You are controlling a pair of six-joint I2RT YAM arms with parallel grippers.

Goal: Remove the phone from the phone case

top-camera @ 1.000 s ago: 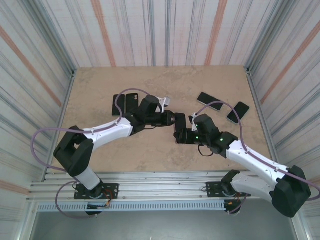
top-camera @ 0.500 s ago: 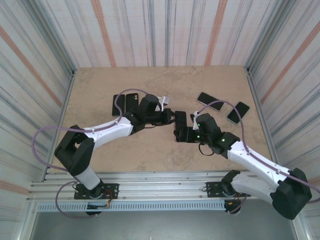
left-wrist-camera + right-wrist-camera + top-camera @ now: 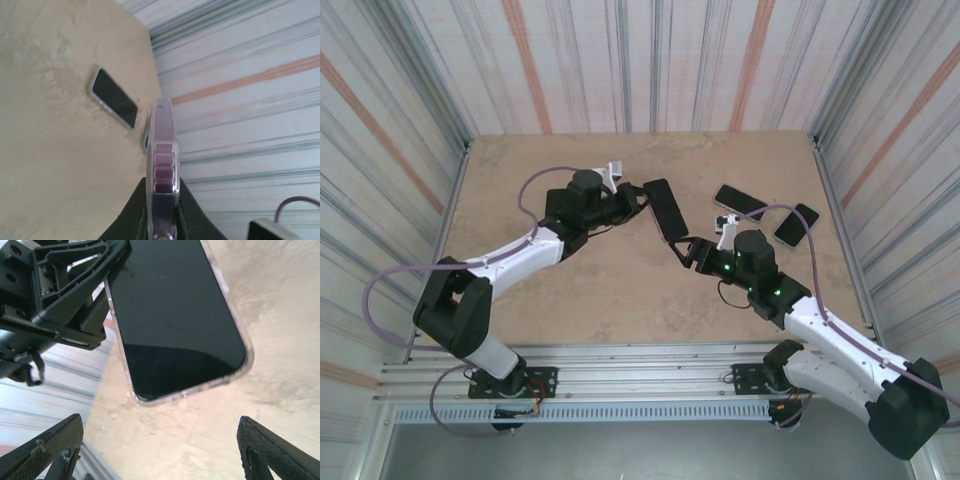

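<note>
The left hand has swung its gripped cased phone up, away from the spread right hand.

left end effector clamped on phone | right end effector spread wide

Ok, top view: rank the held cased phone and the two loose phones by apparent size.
1. Cased phone, largest, but held nearer the camera.
2-3. Wall-side loose phone and other loose phone look alike; not ranked.

Two phones right of the phone case — right hand before it.
</note>
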